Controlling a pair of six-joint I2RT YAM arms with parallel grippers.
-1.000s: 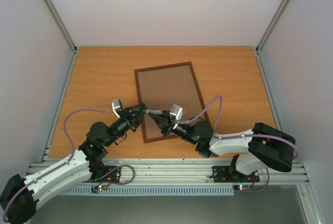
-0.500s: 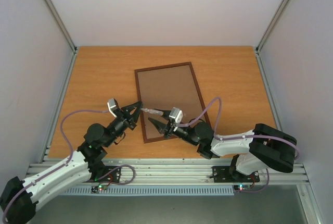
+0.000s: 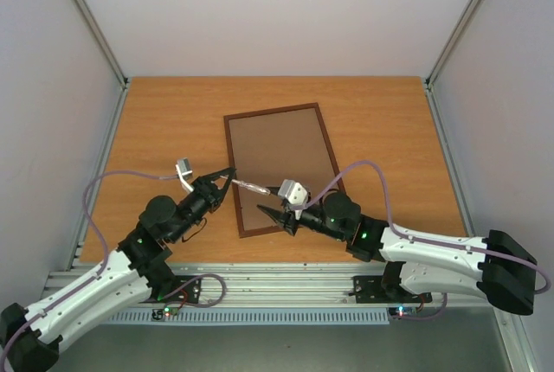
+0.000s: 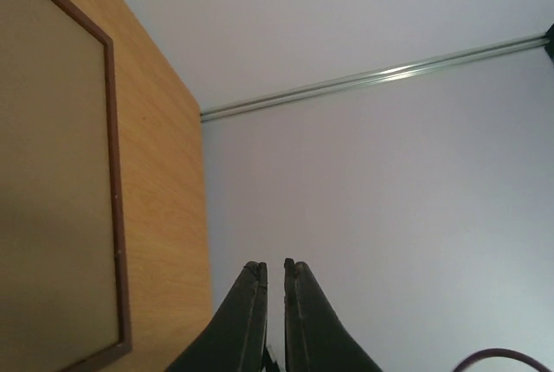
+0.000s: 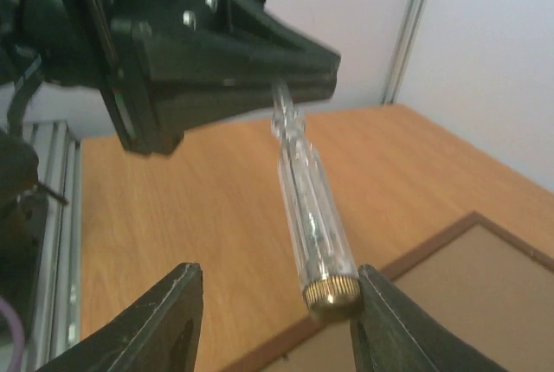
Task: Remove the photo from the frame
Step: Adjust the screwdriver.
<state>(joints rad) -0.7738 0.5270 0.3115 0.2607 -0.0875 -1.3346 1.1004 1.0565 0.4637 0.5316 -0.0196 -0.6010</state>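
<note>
The frame (image 3: 281,164) is lying back-up, mid-table (image 3: 173,121). The photo is hidden, judged to be inside still, so the removal is yet to be done. The screwdriver (image 3: 251,186) is being pinched by the closed left gripper (image 3: 230,176). Since the earlier frame, the right gripper (image 3: 267,200) is being spread open off the handle and drawn nearer.

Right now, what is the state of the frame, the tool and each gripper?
frame, lying flat on the table, brown back up.
screwdriver, in the air, held by its metal tip.
left gripper, shut on the screwdriver.
right gripper, open, a jaw on each side of the handle.
photo, not visible.
</note>
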